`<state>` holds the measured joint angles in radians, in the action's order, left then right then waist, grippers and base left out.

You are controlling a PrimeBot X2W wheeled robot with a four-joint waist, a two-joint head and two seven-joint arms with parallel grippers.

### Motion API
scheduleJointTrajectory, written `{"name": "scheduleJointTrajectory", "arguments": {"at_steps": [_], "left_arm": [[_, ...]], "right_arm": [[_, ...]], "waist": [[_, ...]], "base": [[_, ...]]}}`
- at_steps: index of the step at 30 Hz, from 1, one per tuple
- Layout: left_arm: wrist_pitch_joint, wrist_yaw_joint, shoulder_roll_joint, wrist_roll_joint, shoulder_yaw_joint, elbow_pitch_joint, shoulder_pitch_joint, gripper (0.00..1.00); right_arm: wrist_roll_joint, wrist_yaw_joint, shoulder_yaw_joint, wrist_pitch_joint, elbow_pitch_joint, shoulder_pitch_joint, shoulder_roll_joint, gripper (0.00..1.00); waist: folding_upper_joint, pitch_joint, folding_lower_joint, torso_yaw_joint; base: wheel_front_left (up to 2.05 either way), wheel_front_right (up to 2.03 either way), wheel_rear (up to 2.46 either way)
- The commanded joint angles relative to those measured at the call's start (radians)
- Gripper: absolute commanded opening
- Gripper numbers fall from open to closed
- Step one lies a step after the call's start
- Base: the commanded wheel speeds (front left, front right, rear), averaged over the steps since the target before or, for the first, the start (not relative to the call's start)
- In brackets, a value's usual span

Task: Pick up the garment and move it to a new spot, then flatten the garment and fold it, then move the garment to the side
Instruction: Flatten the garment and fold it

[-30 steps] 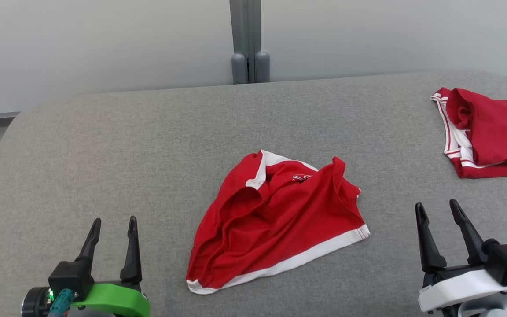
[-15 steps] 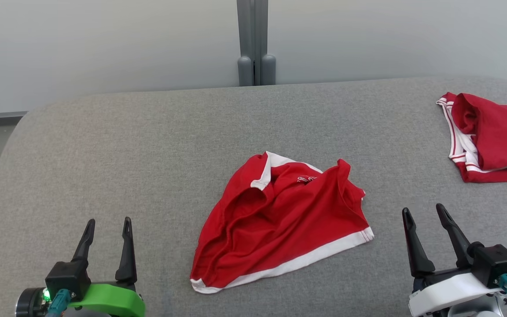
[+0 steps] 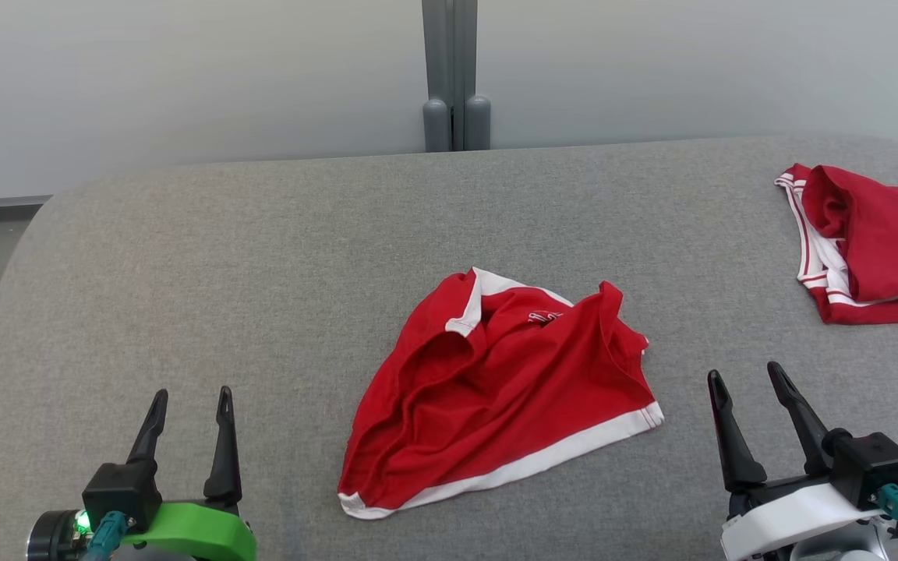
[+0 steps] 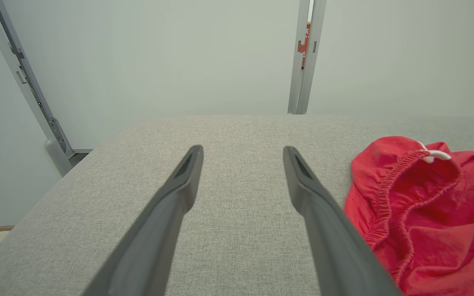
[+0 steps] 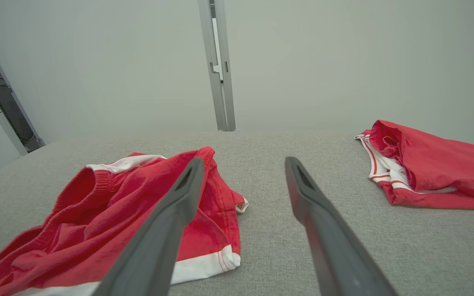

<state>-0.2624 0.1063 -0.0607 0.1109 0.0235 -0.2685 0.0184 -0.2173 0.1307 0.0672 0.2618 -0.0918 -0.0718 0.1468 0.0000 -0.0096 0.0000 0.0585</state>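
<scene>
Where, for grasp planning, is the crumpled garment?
Head view: the crumpled garment lies on the grey table between the left end effector and right end effector.

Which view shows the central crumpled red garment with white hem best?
Head view: the whole central crumpled red garment with white hem lies uncovered. The left wrist view crops it; in the right wrist view the right tool's finger crosses it.

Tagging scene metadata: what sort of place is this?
Probably a lab or test cell, not a home: grey fabric-covered table, bare pale wall panels with a grey metal post, red white-trimmed shorts and a second red garment laid out.
</scene>
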Motion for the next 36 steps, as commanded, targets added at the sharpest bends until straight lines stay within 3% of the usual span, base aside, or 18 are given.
{"name": "scheduleJointTrajectory", "arguments": {"at_steps": [1, 29, 36], "left_arm": [[-0.003, -0.002, -0.009, -0.007, -0.001, -0.002, 0.008, 1.00], [-0.003, -0.001, -0.012, 0.001, -0.010, 0.000, -0.002, 1.00], [-0.003, 0.014, -0.010, -0.015, -0.087, -0.025, 0.029, 1.00]], "right_arm": [[0.007, 0.000, 0.001, 0.004, -0.003, 0.007, 0.004, 1.00], [0.009, 0.000, 0.005, 0.004, -0.022, 0.012, 0.006, 1.00], [0.015, 0.000, 0.024, 0.004, -0.040, 0.036, 0.017, 1.00]], "waist": [[0.0000, 0.000, 0.0000, 0.000], [0.0000, -0.003, 0.0000, 0.001], [0.0000, 0.005, 0.0000, 0.003]], "base": [[0.00, 0.00, 0.00], [0.00, 0.00, 0.00], [0.00, 0.00, 0.00]]}}
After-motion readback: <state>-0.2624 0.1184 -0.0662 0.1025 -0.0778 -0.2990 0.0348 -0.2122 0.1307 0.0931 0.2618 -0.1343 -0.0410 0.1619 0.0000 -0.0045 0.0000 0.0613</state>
